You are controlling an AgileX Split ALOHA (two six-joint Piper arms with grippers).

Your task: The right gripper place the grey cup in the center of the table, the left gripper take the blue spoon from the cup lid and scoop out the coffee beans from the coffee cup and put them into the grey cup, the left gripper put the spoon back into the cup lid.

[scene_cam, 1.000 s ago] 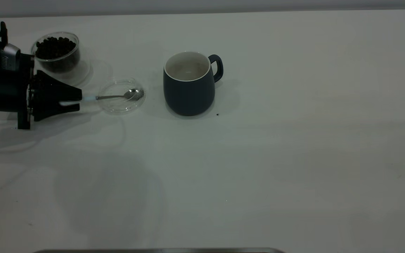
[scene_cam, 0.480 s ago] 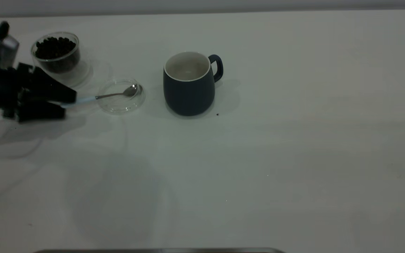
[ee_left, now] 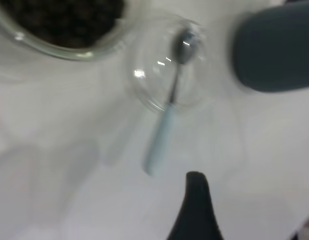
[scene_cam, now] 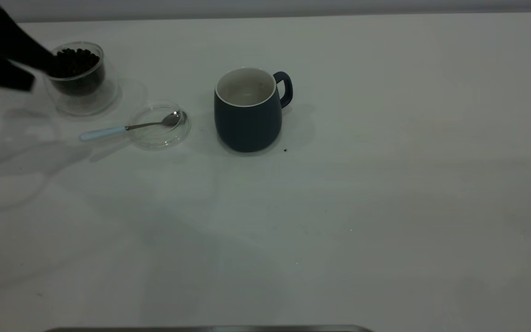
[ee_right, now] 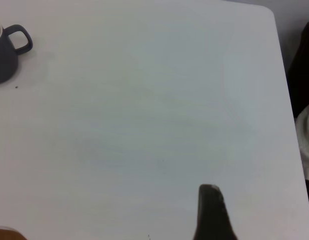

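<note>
The grey cup stands upright near the table's middle, handle at its far right; it also shows in the left wrist view and the right wrist view. The blue spoon lies free, its metal bowl in the cup lid and its pale handle out on the table. The coffee cup holds coffee beans. My left gripper hovers open and empty at the far left, beside the coffee cup. My right gripper is away over bare table, open.
A single dark speck lies on the table just right of the grey cup. The table's rounded far right corner shows in the right wrist view, with dark things beyond the edge.
My left gripper opened off the spoon's handle and drew back and up to the far left by the coffee cup. The spoon stayed with its bowl in the lid.
</note>
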